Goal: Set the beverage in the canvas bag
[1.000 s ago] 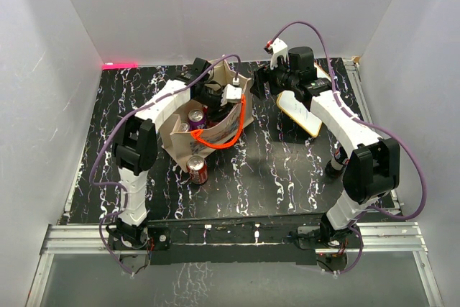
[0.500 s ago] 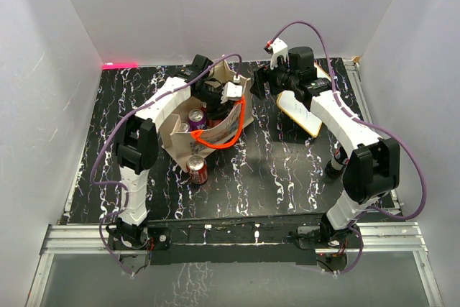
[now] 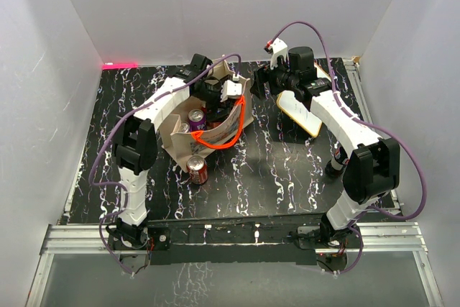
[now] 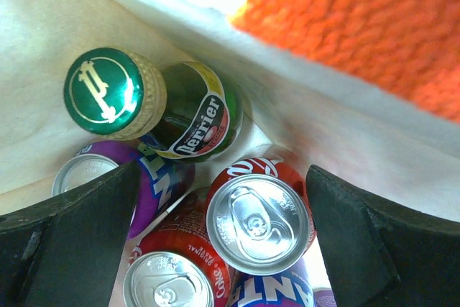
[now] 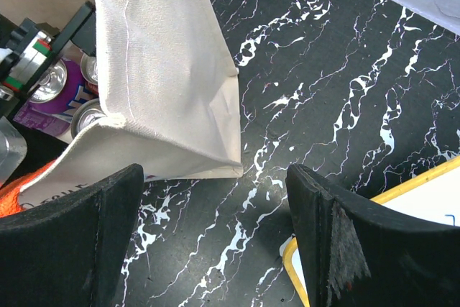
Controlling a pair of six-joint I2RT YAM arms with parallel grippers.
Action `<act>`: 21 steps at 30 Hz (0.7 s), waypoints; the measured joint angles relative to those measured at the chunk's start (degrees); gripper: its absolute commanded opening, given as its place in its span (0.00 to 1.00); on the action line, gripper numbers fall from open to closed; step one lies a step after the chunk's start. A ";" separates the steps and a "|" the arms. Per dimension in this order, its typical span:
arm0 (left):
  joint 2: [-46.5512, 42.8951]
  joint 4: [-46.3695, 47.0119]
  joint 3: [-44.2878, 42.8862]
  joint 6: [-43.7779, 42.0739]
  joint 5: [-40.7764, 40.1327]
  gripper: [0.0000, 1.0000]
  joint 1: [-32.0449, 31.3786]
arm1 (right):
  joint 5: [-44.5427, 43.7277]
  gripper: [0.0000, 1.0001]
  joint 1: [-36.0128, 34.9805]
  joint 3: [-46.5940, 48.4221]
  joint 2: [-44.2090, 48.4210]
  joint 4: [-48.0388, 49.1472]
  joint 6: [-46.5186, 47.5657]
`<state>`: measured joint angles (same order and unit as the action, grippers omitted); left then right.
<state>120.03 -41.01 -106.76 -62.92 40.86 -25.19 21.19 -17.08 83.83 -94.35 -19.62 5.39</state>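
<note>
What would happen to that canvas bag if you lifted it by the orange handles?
The canvas bag would likely sag; its walls look soft and creased. It is probably heavy, holding several cans and a green bottle, which might shift.

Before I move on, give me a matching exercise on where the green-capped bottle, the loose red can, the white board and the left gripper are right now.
1. green-capped bottle
2. loose red can
3. white board
4. left gripper

A. open, above the cans inside the canvas bag
B. on the table, right of the bag
C. standing on the table outside the bag, by its near corner
D. inside the bag, among the cans

Pairs: 1-D, 2-C, 3-B, 4-A
</note>
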 measured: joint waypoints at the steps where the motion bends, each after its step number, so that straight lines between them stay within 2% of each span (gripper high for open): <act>1: -0.24 0.20 0.07 0.20 -0.15 0.97 0.00 | 0.02 0.83 0.00 0.00 0.00 0.00 0.02; 13: -7.63 0.17 3.41 2.78 -2.51 0.97 0.02 | 3.93 0.83 0.07 0.72 1.99 -3.65 1.42; 21: -15.47 1.84 9.40 5.81 -5.03 0.97 0.35 | 7.63 0.80 -1.25 6.43 2.12 -5.44 0.76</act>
<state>104.55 -39.18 -97.36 -57.10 35.83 -24.84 28.82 -18.33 90.26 -92.23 -25.06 6.15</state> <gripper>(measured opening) 0.970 0.805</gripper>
